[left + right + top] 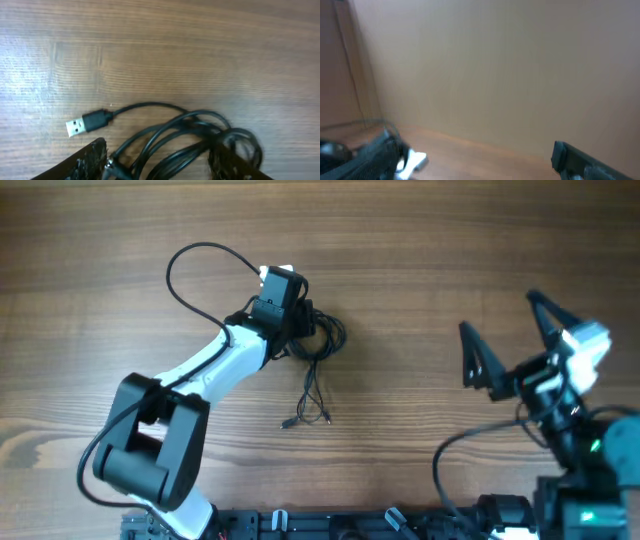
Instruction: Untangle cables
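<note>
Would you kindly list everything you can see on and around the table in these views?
table: one, brown wood grain, under everything.
cables: one tangled bundle, black, separate cords not countable; left of centre, loose ends trailing toward the robot's base.
USB plug: one, black with silver tip, lying flat on the table beside the bundle.
left arm: one, white and black, reaching over the bundle.
arm wire: one, thicker black loop, beside the left arm.
left gripper: one, black, jaws open astride the cables.
right gripper: one, black, jaws wide open, at the right, apart from the cables, holding nothing.
</note>
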`<state>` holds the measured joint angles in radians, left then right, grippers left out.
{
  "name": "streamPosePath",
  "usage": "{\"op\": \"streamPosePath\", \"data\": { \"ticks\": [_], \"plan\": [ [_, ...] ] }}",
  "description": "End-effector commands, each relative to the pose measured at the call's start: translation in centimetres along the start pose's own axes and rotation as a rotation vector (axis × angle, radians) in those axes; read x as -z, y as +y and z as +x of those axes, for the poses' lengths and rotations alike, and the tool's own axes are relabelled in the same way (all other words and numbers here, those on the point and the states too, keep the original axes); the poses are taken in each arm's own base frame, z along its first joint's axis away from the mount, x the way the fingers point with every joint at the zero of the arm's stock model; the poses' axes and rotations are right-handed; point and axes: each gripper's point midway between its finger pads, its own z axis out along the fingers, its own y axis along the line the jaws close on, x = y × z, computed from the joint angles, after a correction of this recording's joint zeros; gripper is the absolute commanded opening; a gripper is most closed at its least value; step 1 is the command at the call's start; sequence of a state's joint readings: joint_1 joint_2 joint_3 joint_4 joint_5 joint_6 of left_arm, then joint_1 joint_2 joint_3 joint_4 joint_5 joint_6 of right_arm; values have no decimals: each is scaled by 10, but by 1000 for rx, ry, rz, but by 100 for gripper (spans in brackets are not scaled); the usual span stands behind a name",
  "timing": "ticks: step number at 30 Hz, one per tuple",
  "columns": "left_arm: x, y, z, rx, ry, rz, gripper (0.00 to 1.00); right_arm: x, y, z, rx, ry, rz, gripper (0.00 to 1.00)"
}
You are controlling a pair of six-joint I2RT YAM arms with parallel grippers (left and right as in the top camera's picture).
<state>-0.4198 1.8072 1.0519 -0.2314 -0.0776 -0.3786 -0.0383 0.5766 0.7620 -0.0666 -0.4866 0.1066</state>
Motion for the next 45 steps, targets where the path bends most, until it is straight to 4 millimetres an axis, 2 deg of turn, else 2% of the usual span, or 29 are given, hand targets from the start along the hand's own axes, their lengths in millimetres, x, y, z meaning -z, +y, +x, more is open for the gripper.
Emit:
{"op": "streamPosePath", "data": {
  "ticks": [1,2,3,5,7,9,11,12,13,14,16,17,18,21,22,24,26,30,35,39,41,43,45],
  "plan": [
    [-11,3,13,-9,41,-13,34,-30,-2,-21,-5,124,-54,100],
    [-10,2,10,-8,31,-8,15,-37,-6,-16,-13,183,-53,100],
    [-9,0,5,-7,12,1,6,-46,-11,-10,-20,259,-54,100],
    [-4,-3,-5,-1,-19,16,4,-59,-17,-6,-68,318,-60,100],
    [5,-8,-18,10,-43,52,4,-74,-19,12,-242,376,-78,100],
    [10,-14,-26,18,-46,100,4,-81,-14,21,-355,410,-117,100],
    [17,-21,-36,14,-23,184,6,-83,-4,46,-489,509,-179,100],
    [20,-19,-40,30,-5,202,11,-86,-2,52,-508,528,-203,92],
    [24,-14,-44,49,17,209,42,-89,1,60,-535,553,-241,79],
    [26,-9,-46,63,29,208,74,-92,4,67,-555,576,-265,76],
    [32,9,-50,102,64,173,80,-101,7,86,-580,630,-267,67],
    [36,14,-52,115,80,162,80,-105,8,95,-588,653,-264,65],
    [41,20,-52,133,110,153,75,-108,10,107,-594,689,-246,60],
    [55,29,-46,180,198,161,70,-118,13,150,-591,808,-131,59],
    [58,30,-40,193,230,164,70,-123,16,163,-574,841,-109,59],
    [60,34,-15,216,335,142,67,-133,32,197,-509,921,-99,62],
    [61,35,6,221,421,115,58,-139,42,219,-441,962,-123,65],
    [56,30,38,212,548,81,52,-156,48,271,-409,1031,-101,65],
    [39,16,50,255,579,61,53,-165,48,323,-460,1101,-98,61],
    [14,2,59,270,582,59,50,-165,49,349,-495,1139,-93,59],
    [4,-1,62,279,583,58,48,-165,48,355,-498,1149,-91,59],
    [-8,-3,61,265,562,59,39,-164,48,357,-504,1155,-86,59],
    [-18,-3,59,251,535,49,38,-164,50,357,-537,1159,-72,59]
  ]
}}
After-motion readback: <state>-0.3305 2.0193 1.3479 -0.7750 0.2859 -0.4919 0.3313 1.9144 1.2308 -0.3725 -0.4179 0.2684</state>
